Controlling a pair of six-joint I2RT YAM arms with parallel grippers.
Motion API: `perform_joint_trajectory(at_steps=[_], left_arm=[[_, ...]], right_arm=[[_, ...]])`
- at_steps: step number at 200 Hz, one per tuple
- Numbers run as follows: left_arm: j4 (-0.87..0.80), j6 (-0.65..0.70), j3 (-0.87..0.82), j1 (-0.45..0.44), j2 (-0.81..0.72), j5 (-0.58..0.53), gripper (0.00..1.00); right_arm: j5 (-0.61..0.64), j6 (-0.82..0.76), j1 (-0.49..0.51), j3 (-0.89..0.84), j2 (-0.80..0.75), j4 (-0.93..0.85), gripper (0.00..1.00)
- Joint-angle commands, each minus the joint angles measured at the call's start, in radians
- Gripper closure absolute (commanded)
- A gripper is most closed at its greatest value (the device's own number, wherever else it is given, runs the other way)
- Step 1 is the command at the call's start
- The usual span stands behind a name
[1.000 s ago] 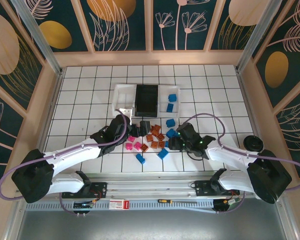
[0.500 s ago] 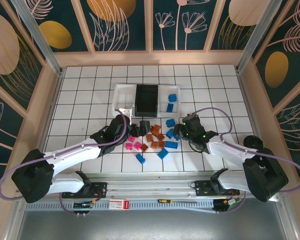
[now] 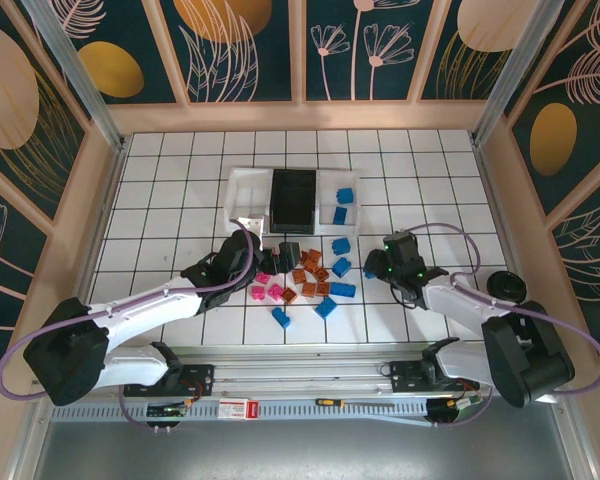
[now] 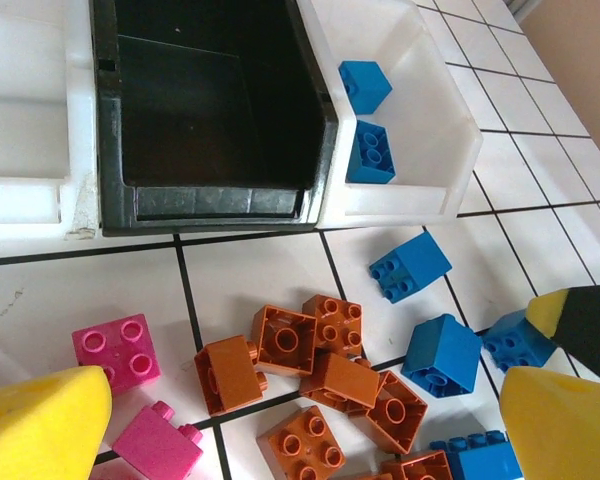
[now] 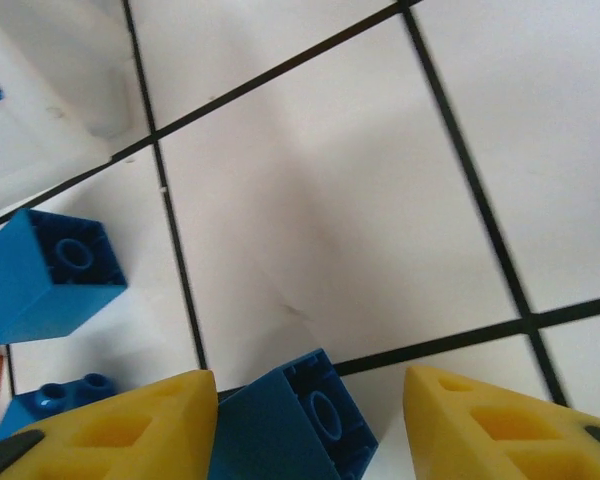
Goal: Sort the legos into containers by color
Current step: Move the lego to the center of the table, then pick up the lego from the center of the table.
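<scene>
Orange legos (image 4: 320, 370) lie heaped on the tiles, pink legos (image 4: 118, 350) to their left and blue legos (image 4: 442, 355) to their right. My left gripper (image 4: 300, 440) hangs open over the orange heap with nothing between its fingers; from above the left gripper (image 3: 285, 250) sits at the pile's far edge. My right gripper (image 5: 310, 420) is open around one blue lego (image 5: 290, 425). That lego leans on the left finger, with a gap to the right finger. The black container (image 4: 220, 200) stands between two white containers (image 4: 395, 200), and the right one holds two blue legos (image 4: 370, 152).
The left white container (image 3: 242, 190) looks empty. More blue legos (image 3: 326, 307) lie at the pile's near side. A black round object (image 3: 505, 287) sits by the right wall. Open tiles stretch to the right of my right gripper (image 3: 378, 264).
My right gripper has drawn back from the pile toward the right and slightly farther away. The left arm has stayed put.
</scene>
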Motion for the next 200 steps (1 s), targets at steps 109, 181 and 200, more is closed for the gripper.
perform_joint_trajectory(at_steps=[109,181,200], left_arm=[[-0.014,-0.015,-0.015,-0.004,-0.01,-0.042,0.01],[-0.158,-0.032,-0.067,-0.005,-0.182,-0.188,0.01],[-0.202,-0.054,-0.089,-0.003,-0.235,-0.231,0.01]], right_arm=[[0.047,-0.099,0.099,0.075,0.138,-0.007,0.49],[-0.002,-0.227,0.181,0.401,0.182,0.006,0.65],[0.016,-0.251,0.155,0.516,0.302,0.013,0.66]])
